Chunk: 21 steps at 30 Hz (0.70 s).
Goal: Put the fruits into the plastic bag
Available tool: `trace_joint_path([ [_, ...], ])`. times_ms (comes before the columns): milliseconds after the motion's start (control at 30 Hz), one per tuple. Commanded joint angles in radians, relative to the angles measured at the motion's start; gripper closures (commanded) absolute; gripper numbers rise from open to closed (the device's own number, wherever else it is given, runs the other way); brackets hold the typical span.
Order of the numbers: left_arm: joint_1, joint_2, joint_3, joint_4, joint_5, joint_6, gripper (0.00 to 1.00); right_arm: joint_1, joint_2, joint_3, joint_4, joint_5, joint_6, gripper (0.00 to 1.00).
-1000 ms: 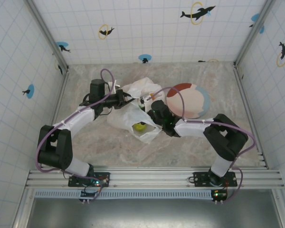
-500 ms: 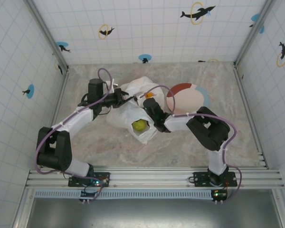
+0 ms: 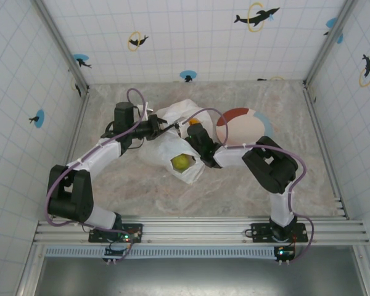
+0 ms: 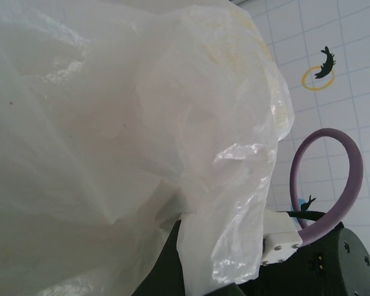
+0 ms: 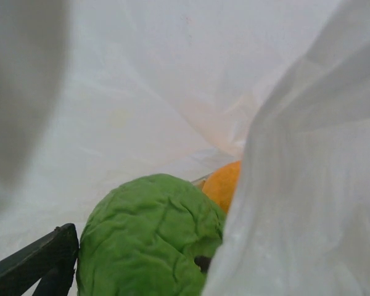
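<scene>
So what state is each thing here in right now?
plastic bag: crumpled, rim lifted.
left gripper: shut on the plastic bag's rim.
right gripper: inside the bag's mouth; jaws wide open.
green fruit: inside the bag.
orange: inside the bag.
plate: flat on the table.

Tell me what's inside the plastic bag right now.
A wrinkled green fruit and an orange fruit lie inside the plastic bag; from above, a yellow-green fruit shows through an opening in it. Folds hide the rest.
</scene>
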<state>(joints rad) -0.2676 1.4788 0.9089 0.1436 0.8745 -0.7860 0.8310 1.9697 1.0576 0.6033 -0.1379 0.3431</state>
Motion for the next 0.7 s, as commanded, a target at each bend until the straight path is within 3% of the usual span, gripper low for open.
trace_joint_path([
  [0,-0.001,-0.020,-0.002,0.025,0.023,0.002,1.00,-0.013,-0.044,0.020,-0.040,-0.006,-0.030,0.02],
  [467,0.005,-0.017,-0.004,0.022,0.024,0.005,1.00,-0.047,-0.159,-0.034,-0.164,-0.012,-0.110,0.01],
  [667,0.010,-0.017,-0.003,0.021,0.026,0.004,1.00,-0.072,-0.207,-0.069,-0.206,-0.076,-0.116,0.00],
])
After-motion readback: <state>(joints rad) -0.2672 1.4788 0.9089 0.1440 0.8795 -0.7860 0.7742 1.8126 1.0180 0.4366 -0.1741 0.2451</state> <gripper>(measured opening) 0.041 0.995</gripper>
